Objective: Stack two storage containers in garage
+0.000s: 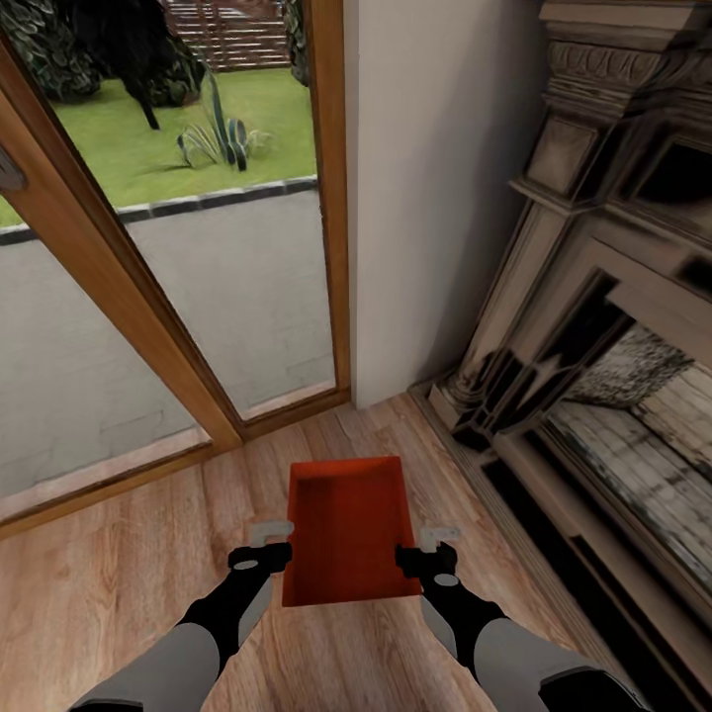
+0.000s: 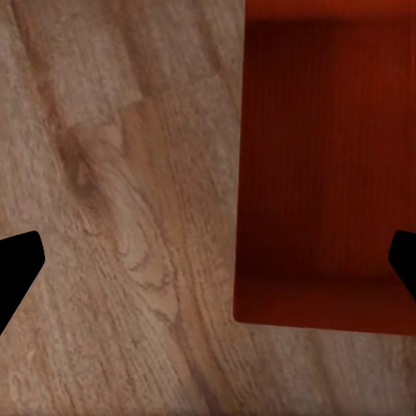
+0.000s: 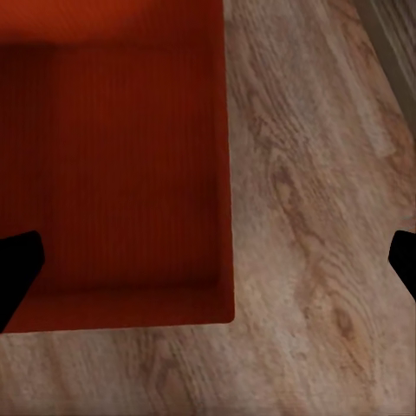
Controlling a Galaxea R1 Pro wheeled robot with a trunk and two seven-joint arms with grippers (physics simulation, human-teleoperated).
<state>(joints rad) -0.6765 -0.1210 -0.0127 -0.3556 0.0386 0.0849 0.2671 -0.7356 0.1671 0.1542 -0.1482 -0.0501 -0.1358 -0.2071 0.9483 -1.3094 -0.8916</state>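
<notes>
Still in the living room, at the first step: picking up of one orange-red rectangular open storage container (image 1: 345,529) from the light wood plank floor (image 1: 119,583). Container resting on the planks, in the corner between the wood-framed glass doors (image 1: 148,297) and the brick-and-dark-stone fireplace (image 1: 613,376), close in front of the robot.

Left gripper (image 1: 269,532) just beside the left wall of the container, right gripper (image 1: 439,536) just beside the right wall, one on each side at about the same height. In both wrist views, dark fingertips (image 2: 17,264) far apart at the picture edges, with one wall of the container between them: both grippers wide, holding nothing yet. The fingers not yet touching the walls.

Next move, by judgement: lowering so that each thin wall sits between the fingers, closing both together, then lifting evenly, without tilt. After that, carrying toward the garage. Risk: the thin plain walls slipping if one side closes earlier.
</notes>
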